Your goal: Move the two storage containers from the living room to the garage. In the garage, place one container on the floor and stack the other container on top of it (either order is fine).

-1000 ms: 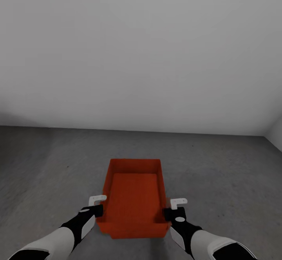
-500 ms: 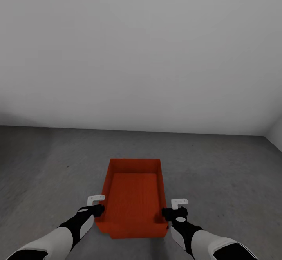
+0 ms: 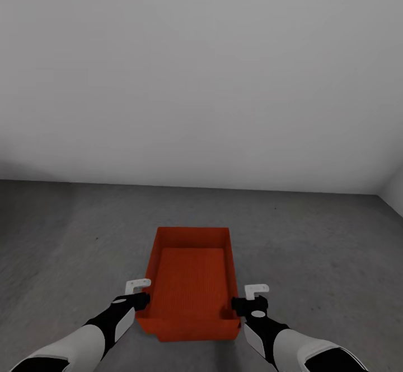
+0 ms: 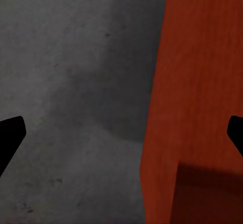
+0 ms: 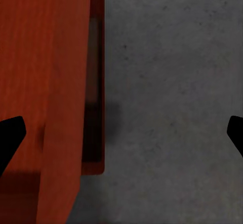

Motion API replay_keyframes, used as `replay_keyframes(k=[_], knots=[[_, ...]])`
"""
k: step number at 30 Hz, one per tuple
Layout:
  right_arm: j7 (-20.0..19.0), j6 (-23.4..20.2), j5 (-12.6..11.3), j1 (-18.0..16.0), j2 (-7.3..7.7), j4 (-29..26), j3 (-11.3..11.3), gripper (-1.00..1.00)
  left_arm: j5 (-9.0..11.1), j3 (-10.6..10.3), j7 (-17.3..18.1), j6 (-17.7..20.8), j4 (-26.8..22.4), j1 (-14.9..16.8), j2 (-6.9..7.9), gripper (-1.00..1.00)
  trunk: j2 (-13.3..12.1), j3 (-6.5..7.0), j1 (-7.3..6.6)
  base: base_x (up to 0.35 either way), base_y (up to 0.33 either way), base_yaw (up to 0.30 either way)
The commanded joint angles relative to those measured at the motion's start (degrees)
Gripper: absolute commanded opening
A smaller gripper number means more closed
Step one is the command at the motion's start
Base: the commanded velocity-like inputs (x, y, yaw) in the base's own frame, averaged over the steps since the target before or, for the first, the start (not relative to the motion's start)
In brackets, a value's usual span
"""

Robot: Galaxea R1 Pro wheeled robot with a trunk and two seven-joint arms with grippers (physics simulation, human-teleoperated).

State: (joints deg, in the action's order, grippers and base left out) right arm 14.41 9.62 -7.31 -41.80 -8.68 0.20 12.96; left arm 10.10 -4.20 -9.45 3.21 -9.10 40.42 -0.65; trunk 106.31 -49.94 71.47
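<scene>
Flanking the red-orange storage container point(image 3: 192, 282) stacked on the other one on the garage's concrete floor point(image 3: 313, 237), left gripper point(image 3: 136, 294) and right gripper point(image 3: 250, 299) are spread wide; releasing seems done, backing away likely next.

Head view: high, pitched forward and down over both forearms, facing a pale grey wall point(image 3: 201, 69) across the floor point(image 3: 67, 232). Left wrist view: close in, looking along the jaws down at the floor, outer side wall of the storage container point(image 4: 197, 97) beside it. Right wrist view: same close range, opposite side wall. All three views share container and floor.
</scene>
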Motion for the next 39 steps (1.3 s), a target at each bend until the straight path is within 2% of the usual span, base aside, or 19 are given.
replay_keyframes(k=[1, 39], knots=[[0.1, 0.2, -0.6, 0.0, -0.02, 0.1, 0.5, 1.0, 0.5, -0.5, -0.3, 0.3, -0.1, 0.0, 0.02, 1.0, 0.0, -0.04, -0.01, 0.0, 0.0, 0.0], [0.2, 0.2, -0.6, 0.0, -0.02, 0.1, 0.4, 1.0, 0.5, -0.4, -0.2, 0.4, -0.1, 0.0, 0.03, 1.0, -15.2, 6.78, -8.35, 0.0, 0.0, 0.0]])
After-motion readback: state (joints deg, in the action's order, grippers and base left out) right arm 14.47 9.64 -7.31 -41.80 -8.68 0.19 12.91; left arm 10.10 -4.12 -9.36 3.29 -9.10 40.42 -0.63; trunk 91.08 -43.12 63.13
